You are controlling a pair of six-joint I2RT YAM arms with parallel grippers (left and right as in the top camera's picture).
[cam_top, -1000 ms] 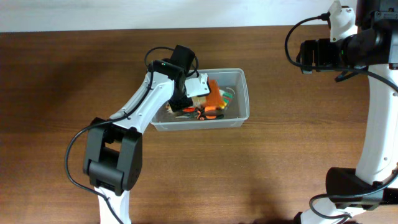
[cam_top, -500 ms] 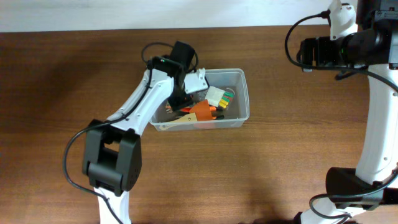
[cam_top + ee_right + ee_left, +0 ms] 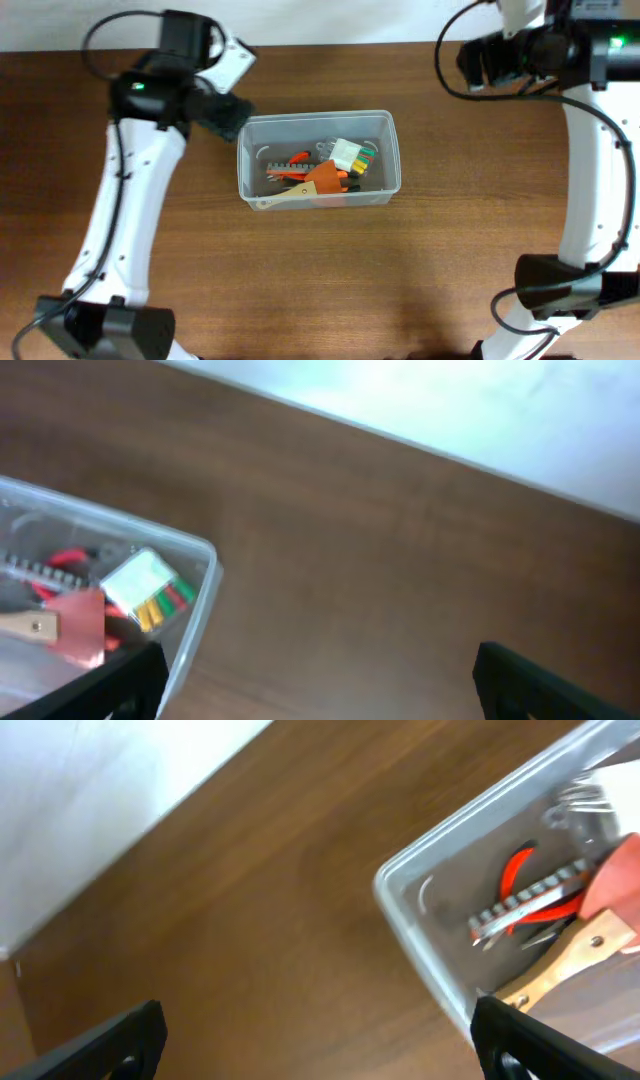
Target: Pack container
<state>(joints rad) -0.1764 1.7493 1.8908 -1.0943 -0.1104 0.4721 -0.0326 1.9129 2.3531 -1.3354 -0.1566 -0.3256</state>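
While our left gripper and right gripper hang spread and empty, we see the container mid desk, nearer the far edge, tools inside | risk: left gripper hovers by its far-left corner; one low swing and we shove it

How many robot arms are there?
2. The left arm stands left of the tub; the right arm stands far to the tub's right. None look hidden.
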